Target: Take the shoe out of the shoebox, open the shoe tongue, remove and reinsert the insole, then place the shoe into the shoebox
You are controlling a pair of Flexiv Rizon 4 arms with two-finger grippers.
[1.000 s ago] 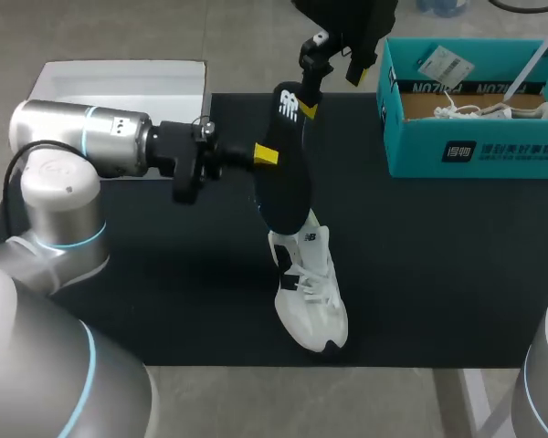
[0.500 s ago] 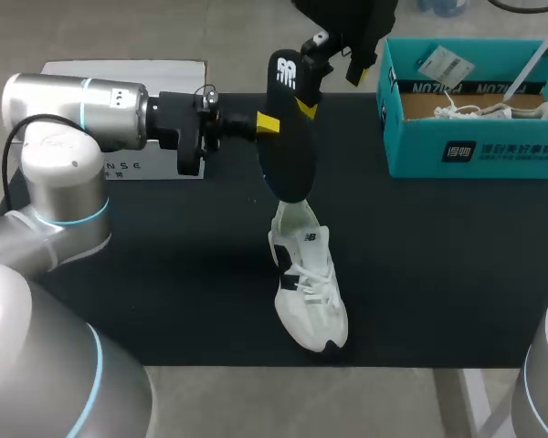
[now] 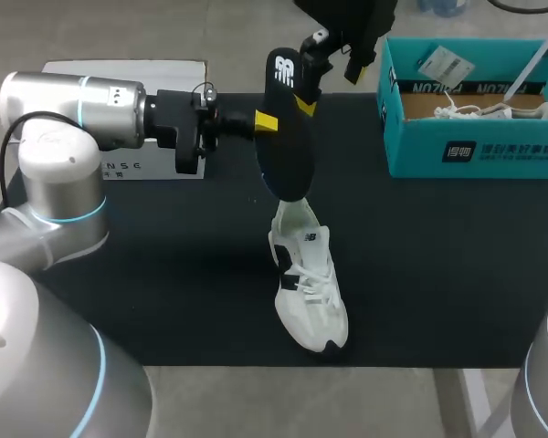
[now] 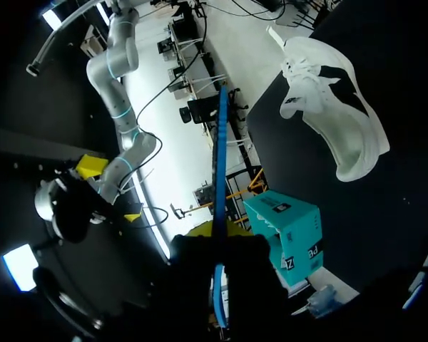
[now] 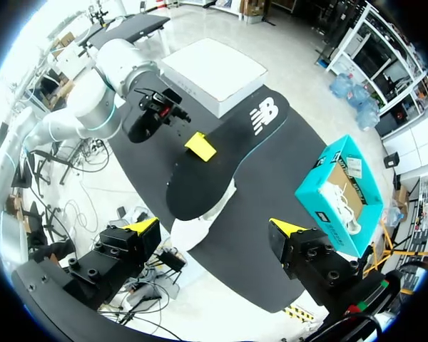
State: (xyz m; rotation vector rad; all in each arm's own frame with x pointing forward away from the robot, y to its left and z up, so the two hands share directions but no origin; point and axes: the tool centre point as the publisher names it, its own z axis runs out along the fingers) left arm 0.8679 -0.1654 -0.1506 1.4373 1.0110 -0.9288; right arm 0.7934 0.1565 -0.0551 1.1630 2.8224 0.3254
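Left end effector (image 3: 272, 121) clamped on the black insole (image 3: 288, 151), held above the white sneaker (image 3: 309, 287) lying on the desk (image 3: 164, 274); right end effector (image 5: 215, 231) open overhead; teal shoebox (image 3: 475, 146) at desk's right rear.

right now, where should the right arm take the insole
Probably the logo end of the insole, coming from the far side, one finger on each flat face. That end is free: the left fingers pinch its middle, and the other end hangs over the shoe.
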